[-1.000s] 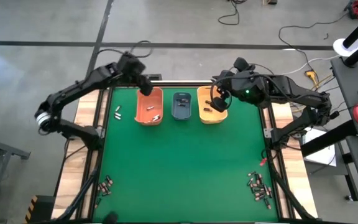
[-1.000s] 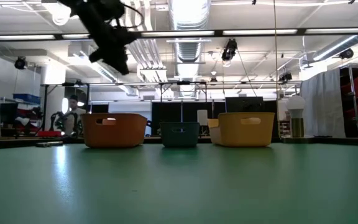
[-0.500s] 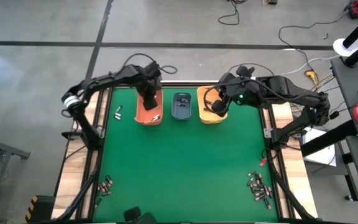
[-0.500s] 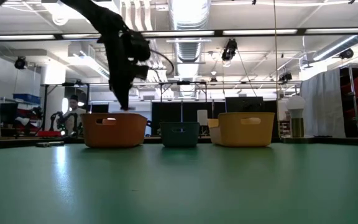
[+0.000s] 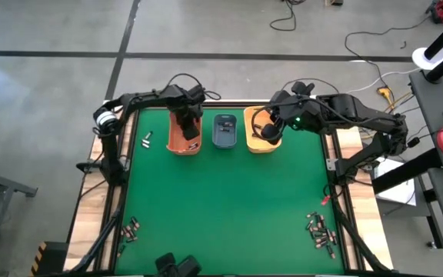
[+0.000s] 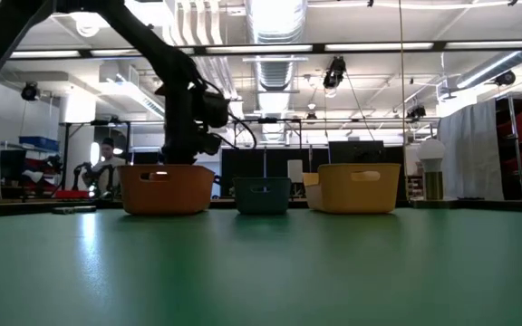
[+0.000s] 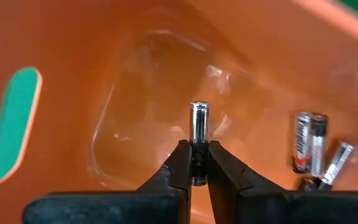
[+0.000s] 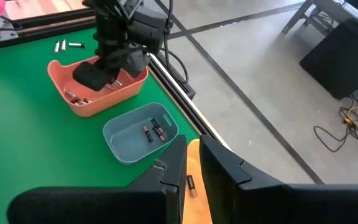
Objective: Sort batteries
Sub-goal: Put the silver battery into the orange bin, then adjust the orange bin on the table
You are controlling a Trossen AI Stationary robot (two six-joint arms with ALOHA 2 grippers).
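Observation:
My left gripper [image 5: 185,129] reaches down into the orange bin [image 5: 173,143], shut on a silvery battery [image 7: 197,121]. Three more batteries [image 7: 309,149] lie on that bin's floor. My right gripper [image 5: 268,132] hangs over the yellow-orange bin [image 5: 260,148]. Its fingers [image 8: 192,146] stand a narrow gap apart with nothing between them, and a small battery [image 8: 191,185] lies in the bin below. The blue-grey bin [image 5: 224,131] between the two holds a few batteries [image 8: 154,132]. Loose batteries lie at the table's near left [image 5: 129,228] and near right [image 5: 321,231]. My left gripper pinches the battery between its two fingertips [image 7: 180,158], by the end nearer the wrist [image 7: 197,163]. The fingers come from above, pointing down, and the battery lies along them. Its free end [image 7: 197,107] sticks out past the tips toward the bin's floor.
Three loose batteries [image 5: 146,138] lie on the green mat left of the orange bin. The three bins stand in a row at the table's far edge [image 6: 261,195]. The middle of the mat [image 5: 221,200] is bare.
My left gripper has swung from the orange bin's far rim to above its middle and gone down into it, with its fingers tipped to point down.

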